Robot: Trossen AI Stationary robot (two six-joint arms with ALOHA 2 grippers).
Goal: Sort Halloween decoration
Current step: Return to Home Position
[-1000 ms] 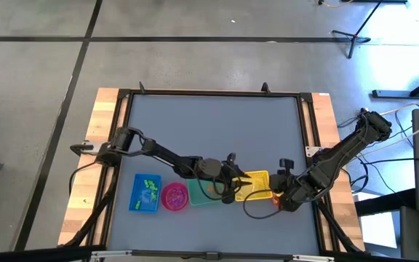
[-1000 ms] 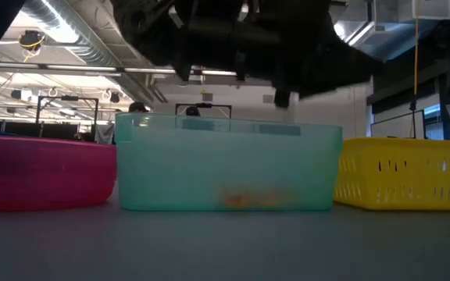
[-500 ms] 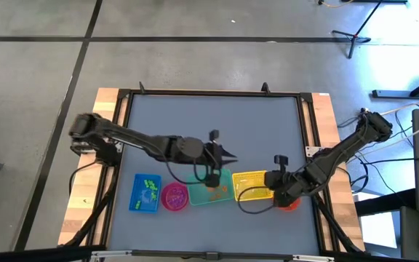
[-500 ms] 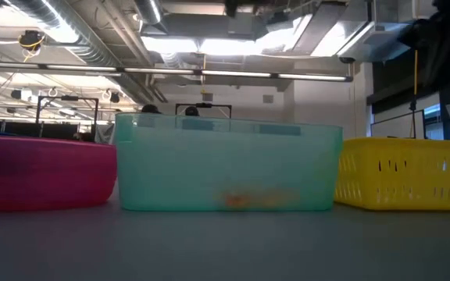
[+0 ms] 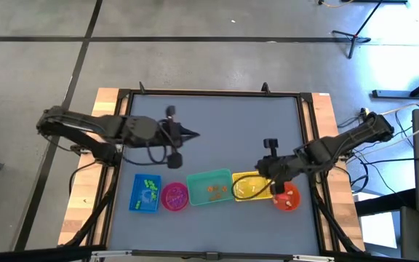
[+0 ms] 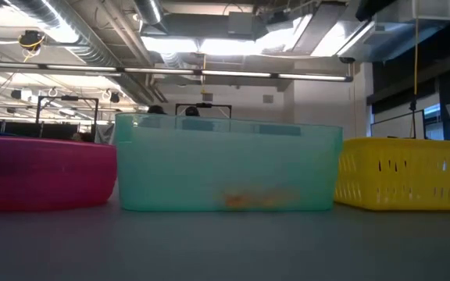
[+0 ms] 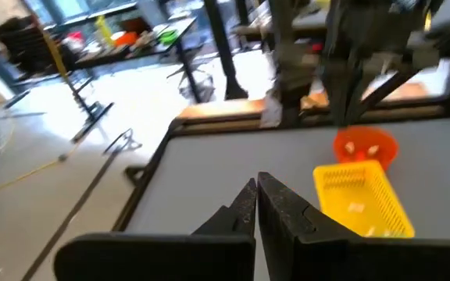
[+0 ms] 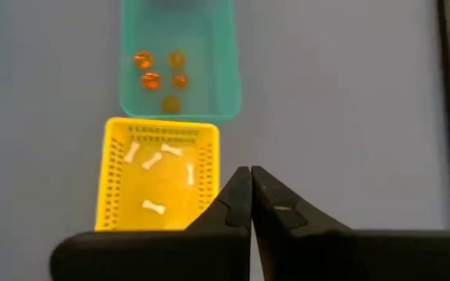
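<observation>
Seemingly we are at the closing step, the return home: the right gripper [image 8: 250, 172], pinched together on nothing, hovers just beside the yellow slotted plastic basket [image 8: 108, 179], and the left gripper [image 7: 255, 183], likewise clenched empty, hangs well apart from it. Tiny white bone trinkets [image 8: 156, 161] lie in that basket, ahead of the right fingertips, and small orange trinkets [image 8: 162, 69] in the translucent teal plastic bin [image 8: 205, 39] beyond. Next, we judge, each arm need only fold to rest, clear of both.
</observation>
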